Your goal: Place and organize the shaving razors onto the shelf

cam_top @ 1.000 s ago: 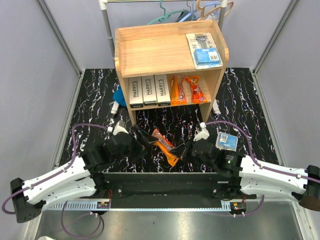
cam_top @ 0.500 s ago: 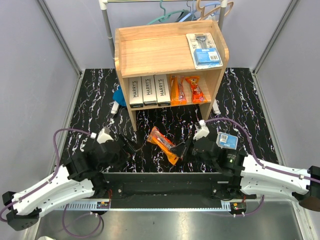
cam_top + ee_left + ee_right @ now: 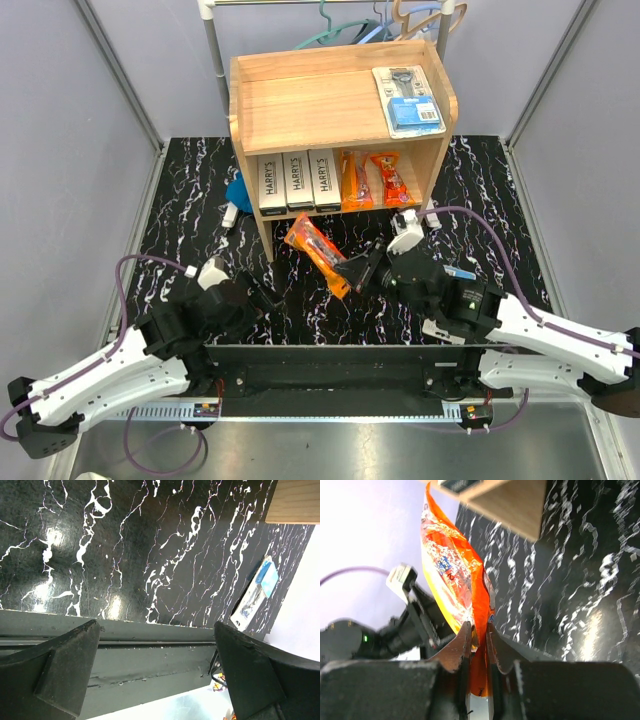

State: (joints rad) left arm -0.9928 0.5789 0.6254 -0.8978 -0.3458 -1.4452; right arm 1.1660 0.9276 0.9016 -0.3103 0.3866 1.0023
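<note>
- Orange is what I'm holding: the orange packet (image 3: 315, 252) is pinched at one end by my right gripper (image 3: 350, 272). The wrist view shows both fingers (image 3: 457, 647) pressed onto the plastic, with the rest of the packet sticking out past the tips.
- From above, that packet sits slantwise just in front of the shelf (image 3: 300, 100), near its open lower tier. I cannot tell whether it touches the mat.
- My left gripper (image 3: 268, 293) is spread wide with nothing between its fingers, low over the black marbled mat (image 3: 180, 200) near the front edge.
- On the lower tier, three HARRY'S boxes (image 3: 297, 180) stand side by side on the left, with two orange packets (image 3: 368, 178) to their right.
- One blister pack (image 3: 408, 100) lies at the right end of the top tier.
- A second blister pack (image 3: 255, 592) lies on the mat, mostly hidden by my right arm in the top view.
</note>
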